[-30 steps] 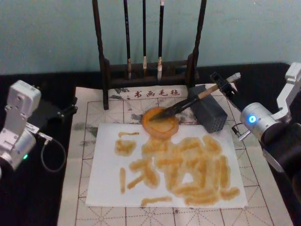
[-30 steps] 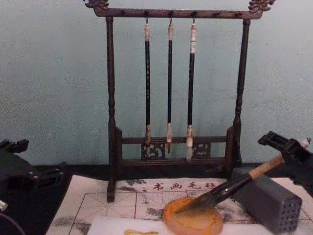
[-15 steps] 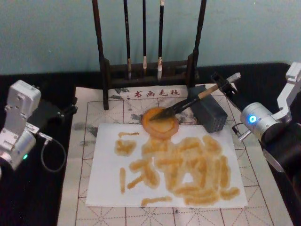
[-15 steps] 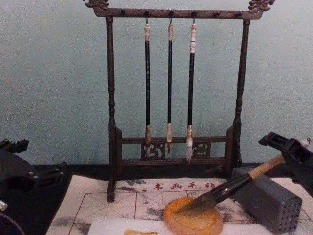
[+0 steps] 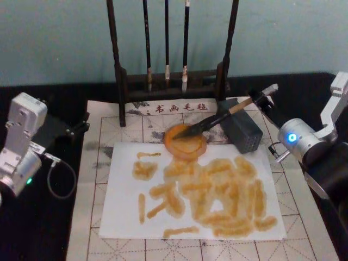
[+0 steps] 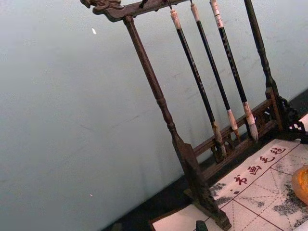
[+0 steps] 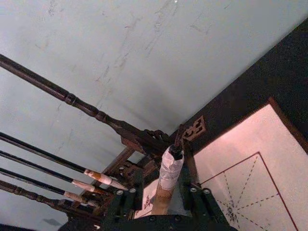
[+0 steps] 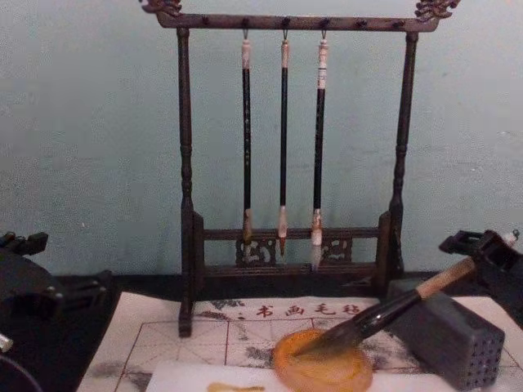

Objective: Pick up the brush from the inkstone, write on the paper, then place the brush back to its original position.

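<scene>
Now the brush [image 5: 209,122] rests tip-down in the inkstone [image 5: 186,145].
Its handle slants up across the grey block [image 5: 243,133], pointing right and away; the right end effector [image 5: 265,98] straddles its cap, jaws narrowly apart. The left end effector [image 5: 80,128] is parked at left.

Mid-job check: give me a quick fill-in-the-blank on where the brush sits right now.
The brush has its tip resting in the ___.
Its handle leans on the grey ___.
The ___ gripper sits at the brush's cap end.
___ thin brushes hang on the rack.
Missing: inkstone; block; right; three.
</scene>
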Robot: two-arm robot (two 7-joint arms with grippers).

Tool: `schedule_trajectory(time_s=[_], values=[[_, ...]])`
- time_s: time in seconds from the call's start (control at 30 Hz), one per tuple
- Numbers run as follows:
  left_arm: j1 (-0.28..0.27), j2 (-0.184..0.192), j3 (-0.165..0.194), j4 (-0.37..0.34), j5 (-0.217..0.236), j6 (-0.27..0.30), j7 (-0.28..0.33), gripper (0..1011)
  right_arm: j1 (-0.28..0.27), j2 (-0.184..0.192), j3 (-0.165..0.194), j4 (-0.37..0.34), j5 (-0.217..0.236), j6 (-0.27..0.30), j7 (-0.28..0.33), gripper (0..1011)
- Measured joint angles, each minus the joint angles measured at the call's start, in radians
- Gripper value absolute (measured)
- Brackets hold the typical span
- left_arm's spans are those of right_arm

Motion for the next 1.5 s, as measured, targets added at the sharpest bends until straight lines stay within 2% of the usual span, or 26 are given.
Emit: schedule_trajectory(time_s=[0.07, 0.23, 0.4, 0.93, 1.2, 1.5], values=[[0.000, 0.000, 0.000, 0.000, 0.000, 0.000, 0.000, 1001, 0.000, 0.000, 0.000, 0.000, 0.000, 0.000, 0.000, 465], [0.000, 0.000, 0.000, 0.000, 0.000, 0.000, 0.000, 1001, 0.000, 0.000, 0.000, 0.000, 0.000, 0.000, 0.000, 286], [0.000, 0.000, 0.000, 0.000, 0.000, 0.000, 0.000, 1001, 0.000, 0.000, 0.000, 0.000, -0.001, 0.000, 0.001, 187], [0.000, 0.000, 0.000, 0.000, 0.000, 0.000, 0.000, 1001, 0.001, 0.004, -0.005, 0.000, 0.001, -0.006, 0.006, 186], [0.000, 0.000, 0.000, 0.000, 0.000, 0.000, 0.000, 1001, 0.006, 0.021, -0.026, -0.020, 0.010, -0.025, 0.027, 185], [0.000, 0.000, 0.000, 0.000, 0.000, 0.000, 0.000, 1001, 0.019, 0.047, -0.067, -0.032, 0.001, -0.057, 0.054, 185]])
